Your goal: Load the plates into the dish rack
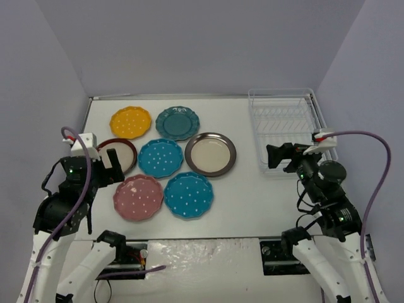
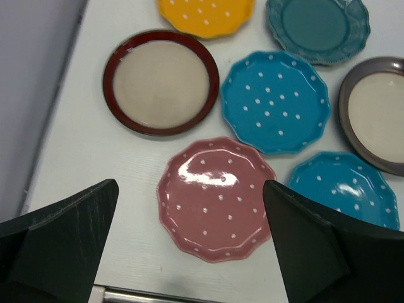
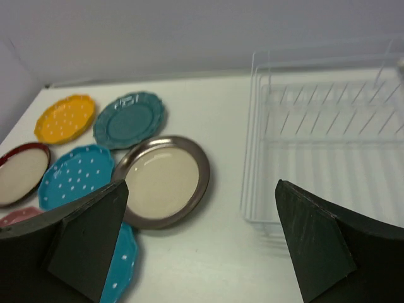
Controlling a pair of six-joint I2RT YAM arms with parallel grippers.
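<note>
Seven plates lie flat on the white table: yellow (image 1: 130, 122), teal (image 1: 177, 122), maroon-rimmed (image 1: 125, 151), dotted blue (image 1: 160, 158), brown-rimmed cream (image 1: 210, 154), pink (image 1: 138, 197) and a second blue (image 1: 189, 195). The white wire dish rack (image 1: 287, 129) stands empty at the back right. My left gripper (image 1: 110, 165) is open and empty, hovering over the maroon plate's near edge. In the left wrist view it (image 2: 189, 184) frames the pink plate (image 2: 216, 199). My right gripper (image 1: 281, 156) is open and empty at the rack's near-left corner, between the brown-rimmed plate (image 3: 163, 180) and the rack (image 3: 328, 139).
Grey walls close in the table on the left, back and right. The table's near edge has a metal strip (image 2: 158, 295). A bare strip of table (image 1: 246, 183) lies between the plates and the rack.
</note>
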